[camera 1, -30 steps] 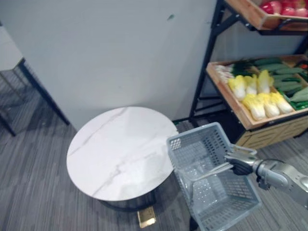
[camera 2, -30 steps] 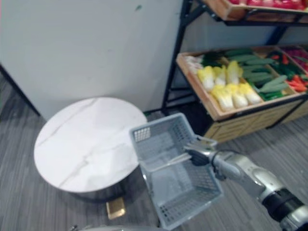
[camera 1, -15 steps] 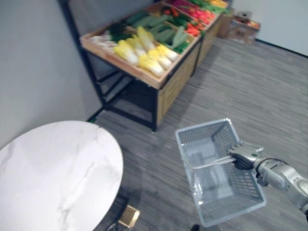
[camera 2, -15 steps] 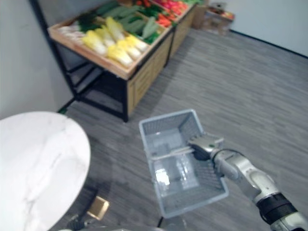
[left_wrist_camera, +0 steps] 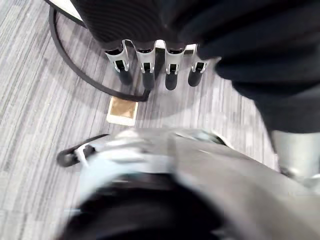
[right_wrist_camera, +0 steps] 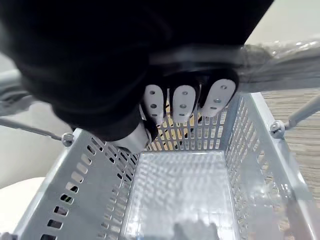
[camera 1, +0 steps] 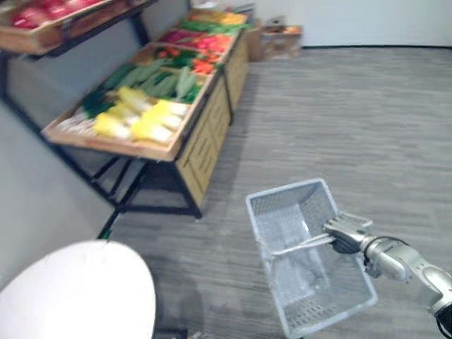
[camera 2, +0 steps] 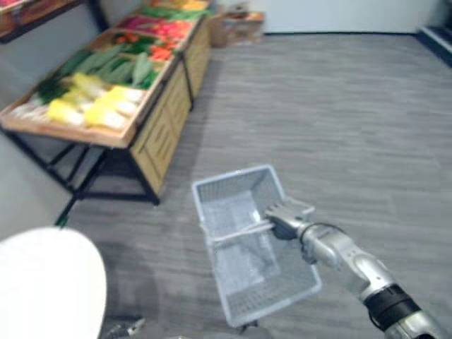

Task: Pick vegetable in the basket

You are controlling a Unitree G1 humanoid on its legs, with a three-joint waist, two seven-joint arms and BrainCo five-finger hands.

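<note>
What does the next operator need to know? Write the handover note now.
Right hand: shut on the basket handle, with the grey basket held over the floor.
Left hand: open, holding nothing.
Vegetables: on the wooden stand, ahead to the robot's left, apart from the basket.
Done: basket in hand.
Left: the basket is empty. Get within reach of the stand, pick a vegetable and put it in.

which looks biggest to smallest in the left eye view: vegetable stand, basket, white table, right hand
1. vegetable stand
2. basket and white table: about alike, and the table is cut off at the view's edge, so unranked
3. right hand
</note>
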